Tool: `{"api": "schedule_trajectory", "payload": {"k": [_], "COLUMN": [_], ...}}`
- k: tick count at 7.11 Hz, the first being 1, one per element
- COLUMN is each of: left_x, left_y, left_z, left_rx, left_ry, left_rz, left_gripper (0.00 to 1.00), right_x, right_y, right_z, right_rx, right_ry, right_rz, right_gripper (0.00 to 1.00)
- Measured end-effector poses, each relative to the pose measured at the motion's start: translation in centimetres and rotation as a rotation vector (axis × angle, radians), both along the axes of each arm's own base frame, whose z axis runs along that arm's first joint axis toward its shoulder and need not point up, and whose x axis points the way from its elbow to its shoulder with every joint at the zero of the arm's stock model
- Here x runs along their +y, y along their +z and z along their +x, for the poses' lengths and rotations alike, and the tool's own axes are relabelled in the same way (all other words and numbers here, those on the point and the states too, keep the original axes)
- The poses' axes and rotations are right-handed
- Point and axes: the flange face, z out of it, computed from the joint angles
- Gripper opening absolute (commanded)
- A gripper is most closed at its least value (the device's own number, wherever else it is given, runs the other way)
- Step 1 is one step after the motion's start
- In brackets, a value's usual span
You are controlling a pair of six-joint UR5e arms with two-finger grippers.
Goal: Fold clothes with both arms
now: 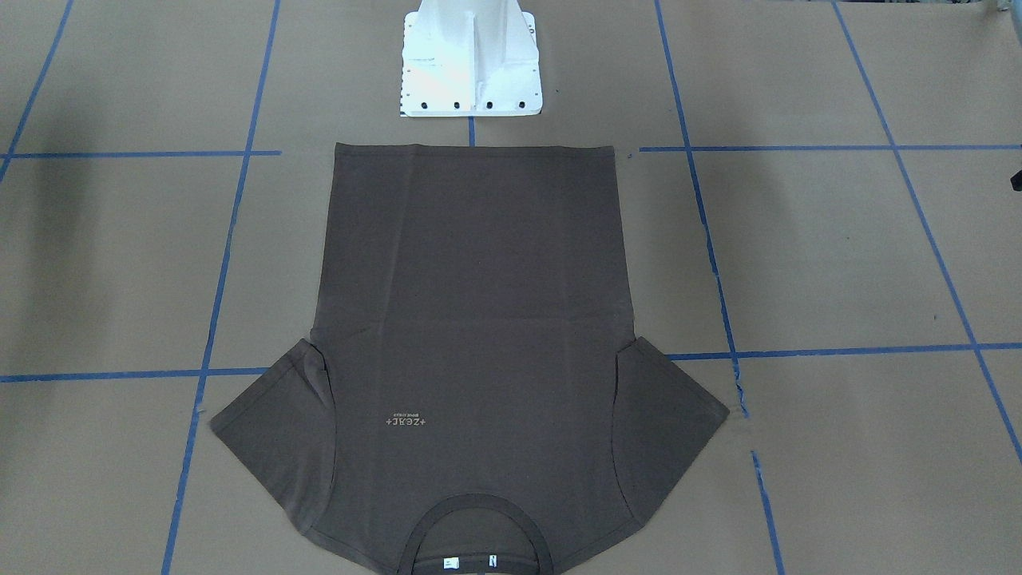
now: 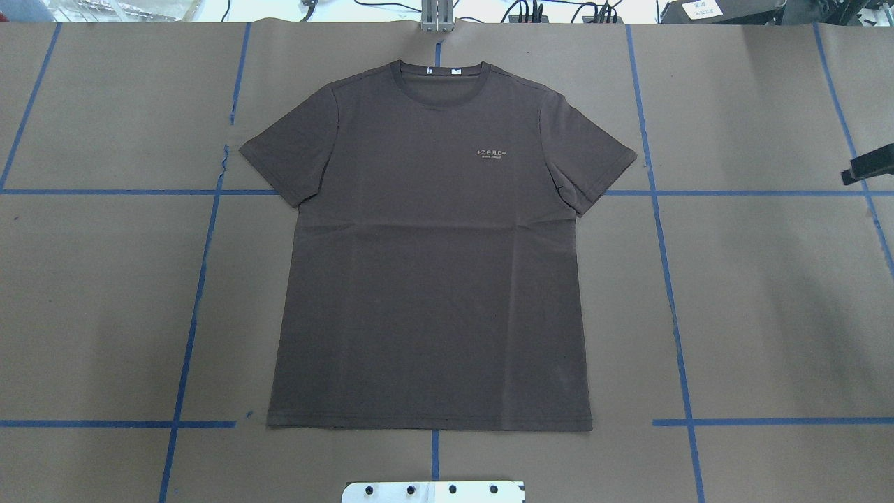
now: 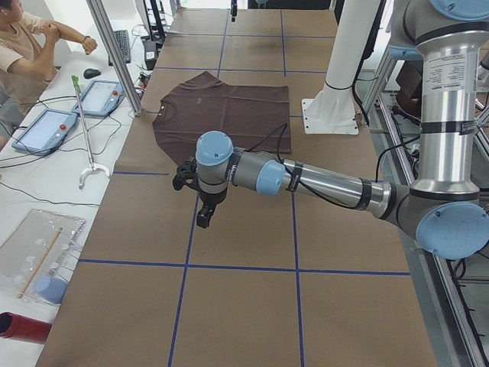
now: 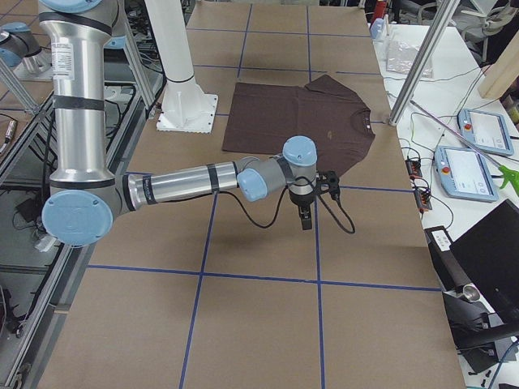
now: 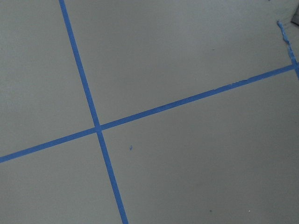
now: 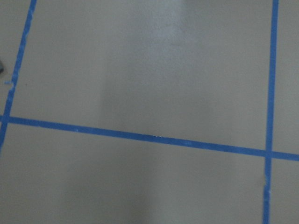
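t-shirt flat, well apart from left fingers, right fingers.

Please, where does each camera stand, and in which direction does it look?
Front-facing: opposite the robot, looks down at the T-shirt, collar nearest; the white pedestal shows.
Overhead: behind the robot, looks down; collar farthest; pedestal edge shows.
Exterior left: beside the robot's left; left arm near, its end effector above bare paper.
Exterior right: beside its right; right arm near, likewise.
Left wrist: down at crossed blue tape; no body.
Right wrist: the same.
Shared: both side views show T-shirt and pedestal.
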Motion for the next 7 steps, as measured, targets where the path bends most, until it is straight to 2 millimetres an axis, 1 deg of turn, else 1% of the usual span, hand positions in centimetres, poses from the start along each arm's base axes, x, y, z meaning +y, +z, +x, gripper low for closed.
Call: {"api": "schedule_trajectory", "payload": {"k": [2,3,4,5,6,7], "left_x": [-0.8,-1.0,-1.1,-1.4,-1.6,-1.6], "left_y": [1.1,1.5,1.8,2.3,2.5,2.4], "left_z": [0.6,1.3,1.6,1.8,1.9,1.9], "left_rx": [0.020,0.046,0.062,0.067,0.070,0.071], "left_ry": [0.014,0.031,0.041,0.045,0.047,0.047], "left_rz": [0.037,0.077,0.096,0.102,0.105,0.108], "left_gripper": [1.00,1.00,1.00,1.00,1.00,1.00], "right_x": [-5.4,-7.9,-10.5,-13.2,-15.2,-16.0], "right_y": [-7.2,-10.7,-12.4,-12.2,-11.8,-11.1], "right_z": [-11.9,-16.6,-20.4,-23.6,-25.7,-26.9], "right_rx": [-0.022,-0.061,-0.099,-0.131,-0.143,-0.132], "right_ry": [0.121,0.173,0.221,0.273,0.313,0.332], "right_rz": [-0.041,-0.066,-0.080,-0.101,-0.116,-0.124], "right_gripper": [1.00,1.00,0.95,0.90,0.89,0.89]}}
